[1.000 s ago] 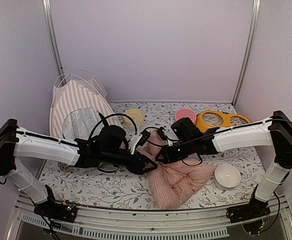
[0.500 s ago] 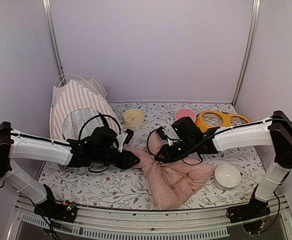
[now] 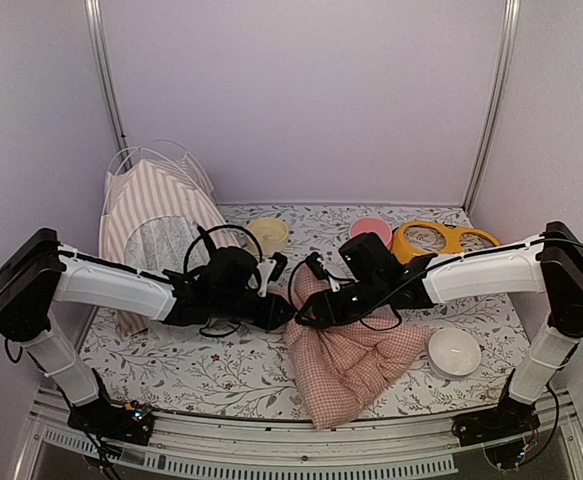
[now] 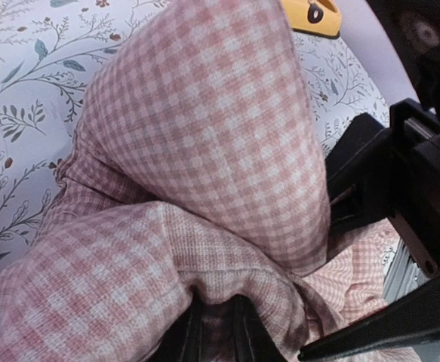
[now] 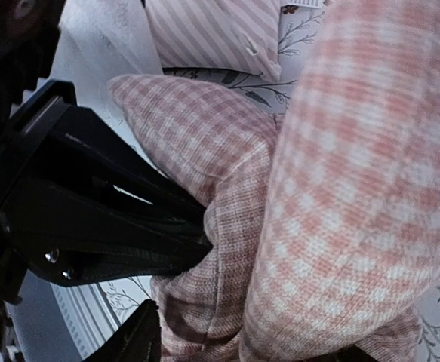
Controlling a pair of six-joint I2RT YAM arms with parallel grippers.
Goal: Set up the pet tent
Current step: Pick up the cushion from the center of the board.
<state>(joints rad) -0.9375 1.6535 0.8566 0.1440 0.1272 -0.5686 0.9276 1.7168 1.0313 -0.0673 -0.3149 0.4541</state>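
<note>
Both arms reach inward and meet at table centre; the left gripper pinches a fold of the pink checked fabric cushion, fingers nearly together; the right gripper sits against the same cushion, jaws opening; the pink-and-white striped fabric pet tent stands at 10 o'clock; a round white bowl lies at 4 o'clock.

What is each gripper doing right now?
Left gripper: closed on the pink checked cushion.
Right gripper: opening, against the same cushion.
</note>
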